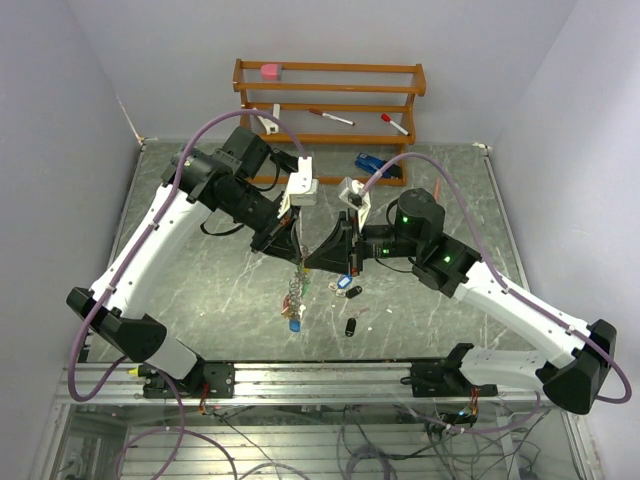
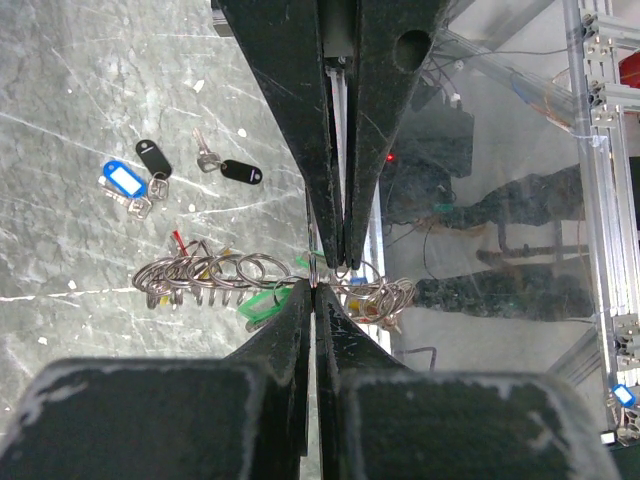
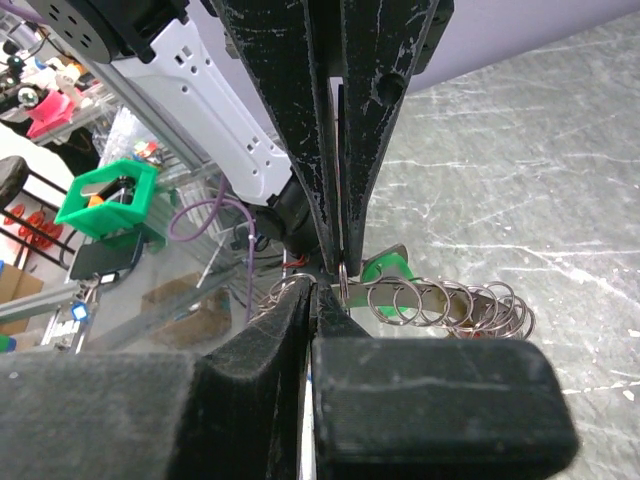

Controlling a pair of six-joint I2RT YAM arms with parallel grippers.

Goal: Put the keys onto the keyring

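Top external: keyring hangs at mid-table between two meeting grippers.
Its strung rings and tags dangle well above the table. Left gripper and right gripper meet tip to tip, both clamped tight on its wire. Loose keys lie just right of it.

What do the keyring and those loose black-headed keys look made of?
The keyring: thin silvery metal wire, polished, glinting along each loop. The black-headed keys: heads probably moulded plastic, smooth with a soft sheen; blade looks like grey metal.
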